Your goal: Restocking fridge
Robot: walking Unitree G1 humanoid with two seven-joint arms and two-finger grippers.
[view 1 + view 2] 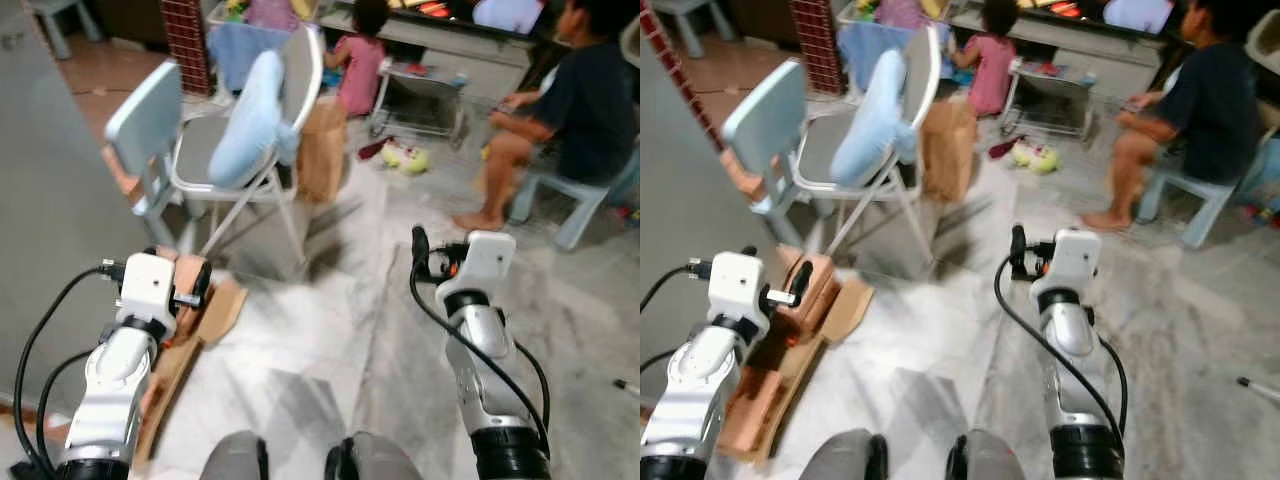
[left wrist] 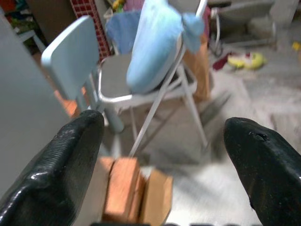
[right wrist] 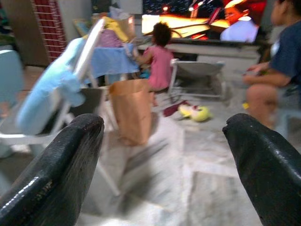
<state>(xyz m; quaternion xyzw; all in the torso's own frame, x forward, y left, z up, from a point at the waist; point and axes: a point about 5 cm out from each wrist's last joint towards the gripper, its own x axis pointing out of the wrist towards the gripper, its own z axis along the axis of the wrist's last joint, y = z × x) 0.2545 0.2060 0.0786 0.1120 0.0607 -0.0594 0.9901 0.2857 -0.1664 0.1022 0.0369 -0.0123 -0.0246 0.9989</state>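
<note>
My left gripper (image 2: pixel 164 141) is held out low over the floor, fingers wide open with nothing between them. It points at a grey folding chair (image 1: pixel 210 150) with a light blue cushion (image 1: pixel 245 120). At the same height my right gripper (image 3: pixel 164 136) is also open and empty, pointing at a brown paper bag (image 3: pixel 132 110). That bag (image 1: pixel 322 150) stands upright on the floor beside the folding chair. A flat grey panel (image 1: pixel 45 210) rises at my far left.
Orange-brown bricks and some cardboard lie on the floor under my left arm. A light blue plastic chair (image 1: pixel 145 120) stands left of the folding chair. A child in pink (image 1: pixel 358 60) and a seated person in a dark shirt (image 1: pixel 575 100) are ahead, with a yellow-green toy (image 1: pixel 405 157) between them.
</note>
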